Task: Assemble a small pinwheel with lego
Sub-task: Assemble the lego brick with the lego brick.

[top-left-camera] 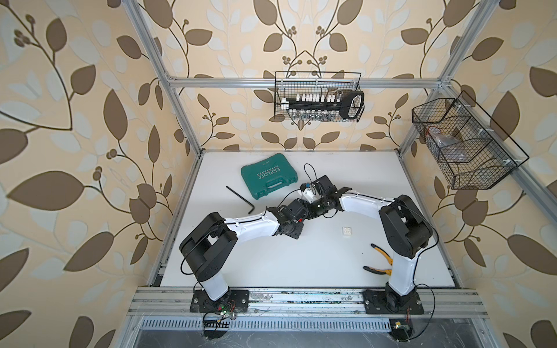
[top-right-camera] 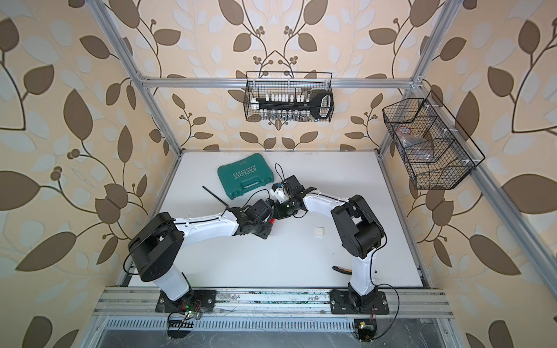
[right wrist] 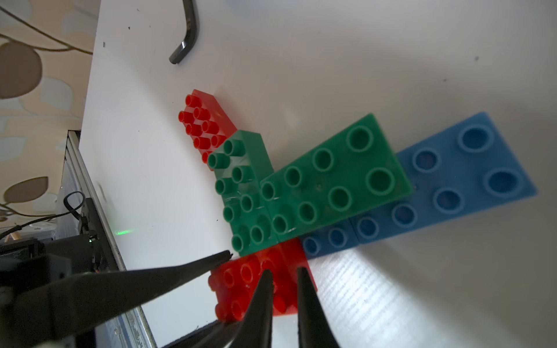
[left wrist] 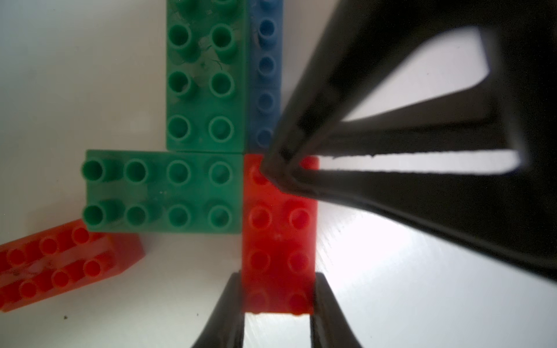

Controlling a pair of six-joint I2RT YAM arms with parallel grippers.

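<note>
left gripper (left wrist: 277,290) pinches glossy red 2x4 brick (left wrist: 278,229) by smooth sides; right gripper (right wrist: 284,275) narrow-set on its studs, pinch unclear.

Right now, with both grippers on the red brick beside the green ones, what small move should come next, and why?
Probably press the right gripper straight down to seat the red brick. The left gripper clamps its outer end, the right tips sit on its inner end beside the green bricks, and I cannot tell that it is fully seated. The white brick lies apart.
</note>
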